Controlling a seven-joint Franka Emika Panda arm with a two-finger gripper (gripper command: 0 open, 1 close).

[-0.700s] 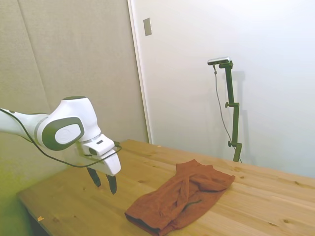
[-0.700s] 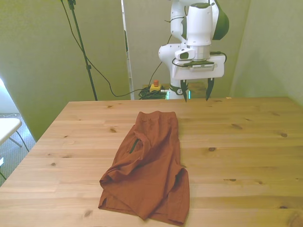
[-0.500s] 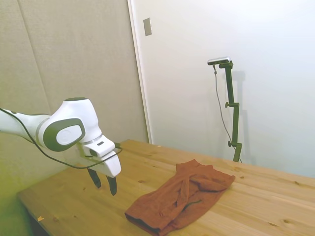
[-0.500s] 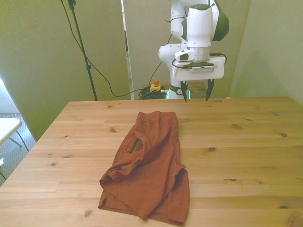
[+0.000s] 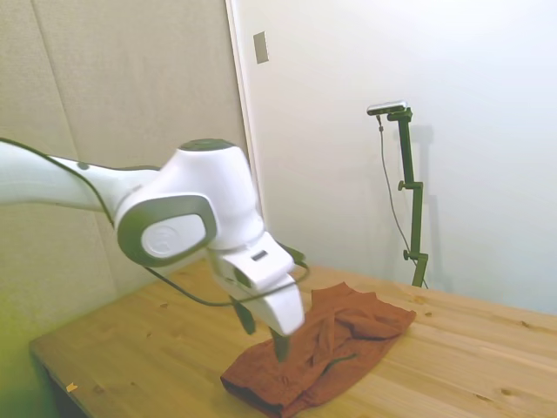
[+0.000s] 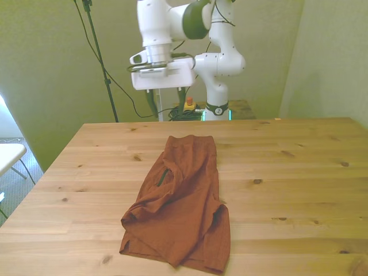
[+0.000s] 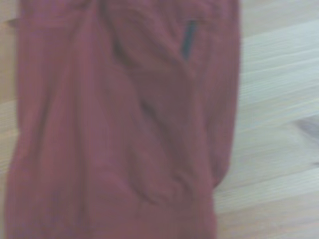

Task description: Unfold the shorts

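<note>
The rust-brown shorts (image 6: 184,201) lie crumpled and folded over on the wooden table (image 6: 299,178), running from the far middle toward the near edge. A dark pocket zipper (image 6: 161,177) shows on the side toward the front view's left. My gripper (image 6: 167,101) hangs open and empty above the table's far edge, a little toward the front view's left of the shorts' far end. In the side view the gripper (image 5: 264,331) sits in front of the shorts (image 5: 348,335), high off the cloth. The wrist view is filled by the blurred shorts (image 7: 124,124) and the zipper (image 7: 188,40).
Bare wood (image 5: 130,348) lies on both sides of the shorts. Cables and a red button box (image 6: 188,104) sit behind the table's far edge near the robot's base (image 6: 218,106).
The arm has swung from the front view's right to its left, passing over the far edge. In the side view the gripper has moved in front of the shorts. The shorts have not moved.
</note>
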